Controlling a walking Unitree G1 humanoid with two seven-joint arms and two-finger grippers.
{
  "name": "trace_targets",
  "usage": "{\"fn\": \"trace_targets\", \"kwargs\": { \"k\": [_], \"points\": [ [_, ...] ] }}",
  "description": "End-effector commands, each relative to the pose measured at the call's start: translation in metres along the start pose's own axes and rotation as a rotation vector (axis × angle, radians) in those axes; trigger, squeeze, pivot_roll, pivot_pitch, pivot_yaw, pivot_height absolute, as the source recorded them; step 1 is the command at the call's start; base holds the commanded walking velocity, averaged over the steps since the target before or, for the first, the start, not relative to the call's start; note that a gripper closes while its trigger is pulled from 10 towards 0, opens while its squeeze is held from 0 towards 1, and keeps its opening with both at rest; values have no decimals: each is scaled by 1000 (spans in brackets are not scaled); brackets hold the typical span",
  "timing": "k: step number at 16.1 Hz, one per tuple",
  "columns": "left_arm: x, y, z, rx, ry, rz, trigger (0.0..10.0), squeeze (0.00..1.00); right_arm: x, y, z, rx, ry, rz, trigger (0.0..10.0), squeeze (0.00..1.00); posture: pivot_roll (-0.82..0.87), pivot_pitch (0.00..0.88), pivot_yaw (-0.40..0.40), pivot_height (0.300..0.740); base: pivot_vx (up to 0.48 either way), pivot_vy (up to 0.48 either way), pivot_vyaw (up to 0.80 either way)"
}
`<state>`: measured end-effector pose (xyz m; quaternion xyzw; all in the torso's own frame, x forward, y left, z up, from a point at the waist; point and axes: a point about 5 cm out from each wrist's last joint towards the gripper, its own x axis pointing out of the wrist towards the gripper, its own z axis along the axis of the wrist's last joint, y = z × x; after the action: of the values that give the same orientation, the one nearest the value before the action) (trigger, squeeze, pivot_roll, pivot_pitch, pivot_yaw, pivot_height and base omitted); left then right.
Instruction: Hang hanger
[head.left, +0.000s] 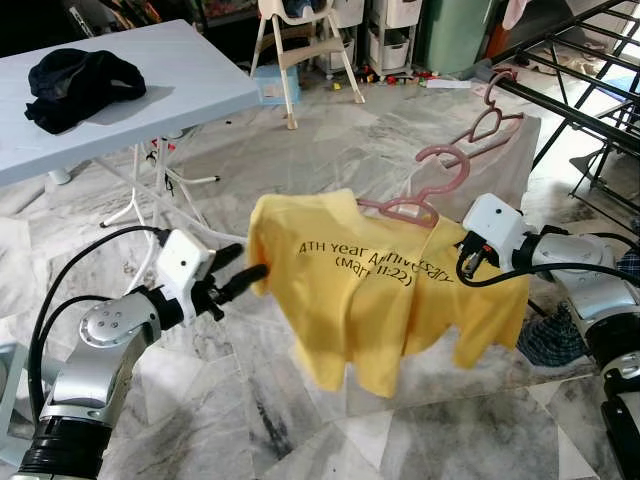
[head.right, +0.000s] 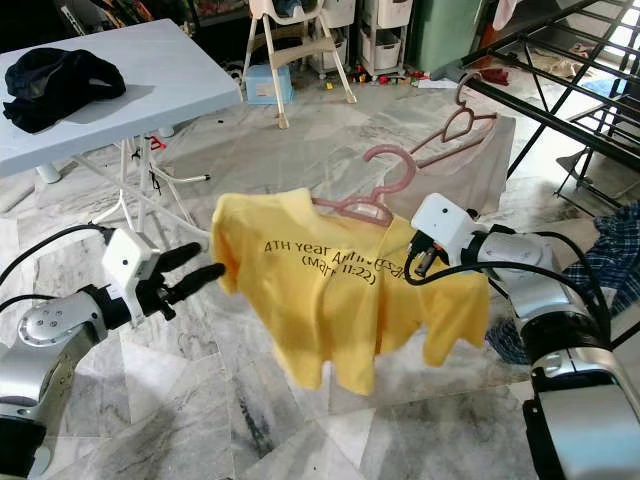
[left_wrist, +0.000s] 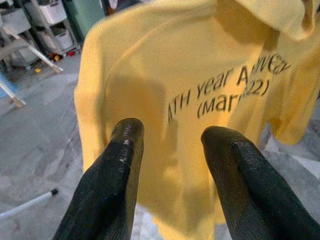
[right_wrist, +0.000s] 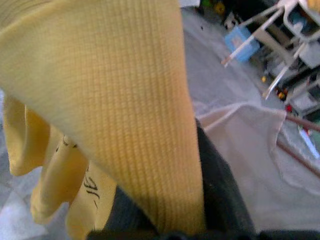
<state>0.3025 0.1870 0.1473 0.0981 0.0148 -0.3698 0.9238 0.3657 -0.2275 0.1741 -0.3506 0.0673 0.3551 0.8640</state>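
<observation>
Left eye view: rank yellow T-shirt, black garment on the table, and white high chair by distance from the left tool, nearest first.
1. Yellow T-shirt: right at the tips of the left tool, on a pink hanger.
2. Black garment: on the light blue table, beyond the tool on the robot's left.
3. White high chair: at the back, past the table.

The yellow shirt covers most of the pink hanger, so only the hook and a bit of one shoulder show above the collar. The right gripper has its fingers buried in the cloth, and whether they are apart or closed cannot be told; in the right wrist view the fabric lies blurred across them. The print on the shirt is partly lost in folds. At the upper right of the frame a black rack is cut off by the edge.
</observation>
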Motion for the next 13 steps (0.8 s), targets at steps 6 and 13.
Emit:
{"fn": "trace_targets", "kwargs": {
  "k": [6,13],
  "points": [
    [7,23,39,80,-87,42,10000,1000,-4,15,8,-132,-87,159,0,0,-121,45,51,740,0,0,0],
    [-1,19,39,-72,-103,-94,10000,1000,-6,20,8,-151,-107,213,0,0,-123,47,57,740,0,0,0]
  ]
}}
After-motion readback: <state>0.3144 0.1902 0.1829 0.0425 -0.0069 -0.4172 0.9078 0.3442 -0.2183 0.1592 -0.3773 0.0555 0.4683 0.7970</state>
